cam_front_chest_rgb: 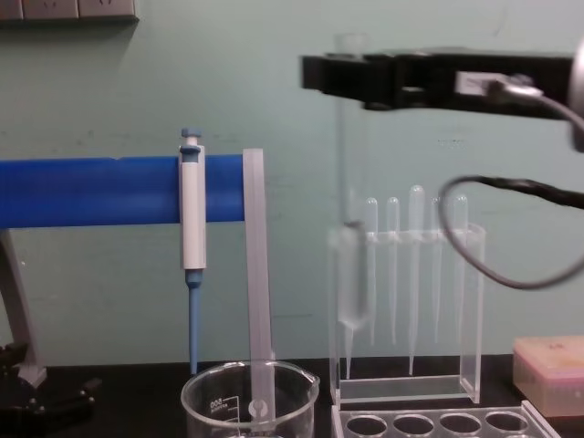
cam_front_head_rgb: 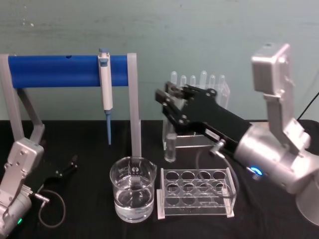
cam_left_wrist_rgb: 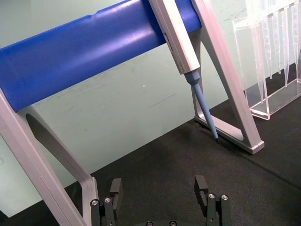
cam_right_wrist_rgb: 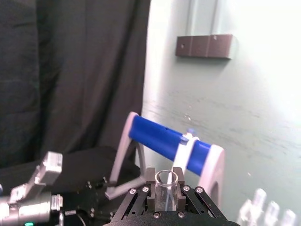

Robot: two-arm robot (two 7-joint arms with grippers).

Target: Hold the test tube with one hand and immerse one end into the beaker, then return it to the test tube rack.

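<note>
The right hand (cam_front_head_rgb: 169,102) is clamped on the test tube (cam_front_chest_rgb: 349,182) near its open rim, and the tube hangs upright with its rounded bottom well above the table (cam_front_head_rgb: 89,149). In the chest view the tube sits to the right of the beaker (cam_front_head_rgb: 132,188) and clear of it, in front of the clear stand of pipettes (cam_front_chest_rgb: 411,283). In the right wrist view the tube's rim (cam_right_wrist_rgb: 166,179) shows squarely between the two closed pads.

The step in hand looks like carrying the tube across to the rack and lowering its bottom end into a hole. To do it well, the arm should likely keep the tube vertical, bring it over a free hole of the rack before going down, then descend slowly so the glass does not knock the rack.

Room is tight on several sides. The grey upright post (cam_front_head_rgb: 133,104) of the blue bar stand (cam_front_head_rgb: 60,70) rises just behind the beaker, and the micropipette (cam_front_head_rgb: 105,89) hangs near it. The empty rack (cam_front_head_rgb: 195,192) lies just beside the beaker on its right. The clearest path seems to be from above.

The left hand (cam_left_wrist_rgb: 160,195) rests low at the table's left edge, its fingers apart and empty, well away from the beaker
</note>
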